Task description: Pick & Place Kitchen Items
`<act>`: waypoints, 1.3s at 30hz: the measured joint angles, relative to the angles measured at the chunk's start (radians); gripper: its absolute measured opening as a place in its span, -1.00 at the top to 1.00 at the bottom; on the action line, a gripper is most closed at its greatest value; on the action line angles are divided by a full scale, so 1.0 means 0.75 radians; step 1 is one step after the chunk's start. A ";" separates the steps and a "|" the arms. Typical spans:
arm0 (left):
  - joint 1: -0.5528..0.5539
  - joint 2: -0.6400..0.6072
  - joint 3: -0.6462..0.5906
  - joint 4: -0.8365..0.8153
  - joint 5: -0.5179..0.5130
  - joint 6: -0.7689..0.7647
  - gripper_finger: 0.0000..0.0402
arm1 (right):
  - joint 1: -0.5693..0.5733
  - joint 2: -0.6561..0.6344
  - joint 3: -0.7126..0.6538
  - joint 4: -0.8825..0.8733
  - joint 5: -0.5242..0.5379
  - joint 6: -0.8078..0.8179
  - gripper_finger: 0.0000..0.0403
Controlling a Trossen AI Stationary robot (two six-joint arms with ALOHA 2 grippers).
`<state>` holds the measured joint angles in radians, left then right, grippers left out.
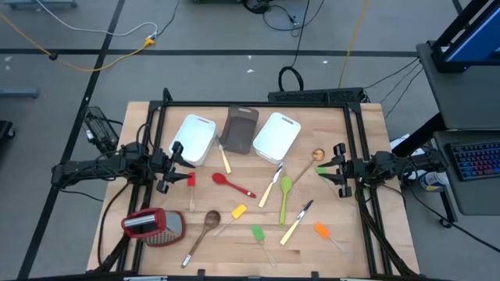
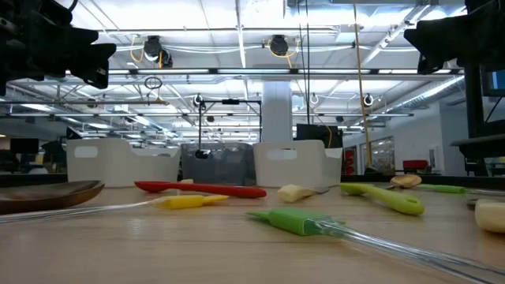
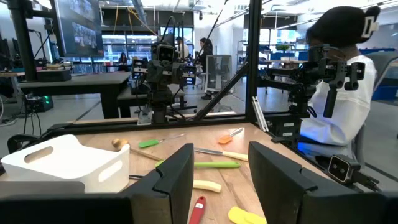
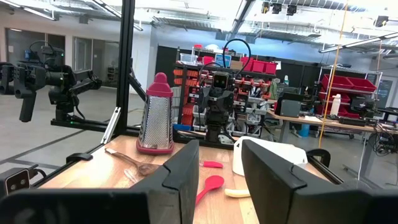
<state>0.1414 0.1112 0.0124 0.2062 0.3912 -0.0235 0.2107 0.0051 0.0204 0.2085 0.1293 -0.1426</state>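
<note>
Wooden table (image 1: 351, 250) edges flank both open claws.

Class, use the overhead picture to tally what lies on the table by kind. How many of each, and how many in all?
Tubs: 3 (two white, one dark)
Grater: 1
Spoons: 4 (red, green, two wooden)
Knives: 3
Spatulas: 5 (red, yellow, orange, two green)
Total: 16
</note>
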 joint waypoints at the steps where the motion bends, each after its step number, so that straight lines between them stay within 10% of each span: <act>1: 0.000 0.000 0.000 0.000 0.000 0.000 0.21 | 0.000 0.000 0.000 0.000 0.000 0.000 0.43; 39: 0.000 0.000 0.000 0.000 0.000 0.000 0.21 | -0.001 0.000 0.000 0.001 0.070 0.000 0.43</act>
<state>0.1417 0.1111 0.0124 0.2063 0.3916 -0.0235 0.2100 0.0051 0.0204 0.2089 0.1818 -0.1429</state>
